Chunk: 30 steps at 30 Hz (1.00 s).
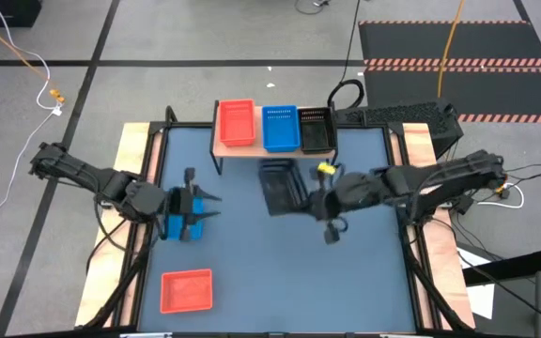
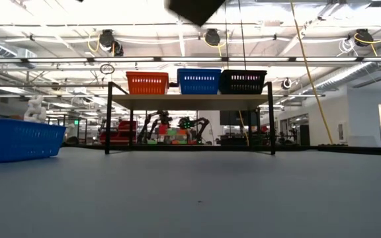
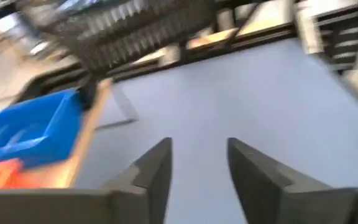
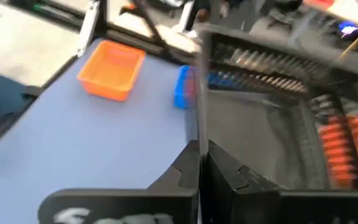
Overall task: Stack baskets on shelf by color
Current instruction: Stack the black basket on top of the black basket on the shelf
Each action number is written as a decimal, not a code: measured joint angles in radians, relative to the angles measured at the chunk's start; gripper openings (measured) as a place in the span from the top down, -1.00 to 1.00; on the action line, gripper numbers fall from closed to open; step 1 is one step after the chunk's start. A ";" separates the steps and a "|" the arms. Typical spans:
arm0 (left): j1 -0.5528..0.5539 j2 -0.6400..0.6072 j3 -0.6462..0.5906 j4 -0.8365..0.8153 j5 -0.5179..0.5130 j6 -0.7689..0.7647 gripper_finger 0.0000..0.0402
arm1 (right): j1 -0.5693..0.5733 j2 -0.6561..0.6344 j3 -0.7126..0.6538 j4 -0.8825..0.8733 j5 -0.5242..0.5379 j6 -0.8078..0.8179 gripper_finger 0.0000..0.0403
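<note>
Black basket [image 1: 283, 187], perforated plastic: held off the table by the right gripper [image 1: 319, 193], fingers pinched tight on one rim wall, as the right wrist view shows. It hangs near the front edge of the shelf [image 1: 222, 147], just short of it. Its long axis runs roughly front to back across the table, a little skewed against the shelf.

Shelf, light wood plank: carries a red stack [image 1: 236, 123], a blue stack [image 1: 280, 128] and a black stack [image 1: 316, 130] side by side, long axes across the plank.

Step in hand, as judged: carry the held basket over the black stack and nest it. To do it well, lift clear of the plank edge, square the long axis with the stack below, keep the basket level, and lower straight before letting go.

Left gripper [image 1: 203, 208]: high at the table's left side over a blue basket [image 1: 176, 223], fingers spread apart and holding nothing.

Red basket [image 1: 187, 289]: flat on the table near the front left, long axis left to right.
</note>
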 joint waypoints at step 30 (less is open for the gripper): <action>0.048 0.198 0.000 -0.174 -0.223 -0.422 0.00 | -0.614 -0.072 -0.002 -0.384 0.032 -0.354 0.98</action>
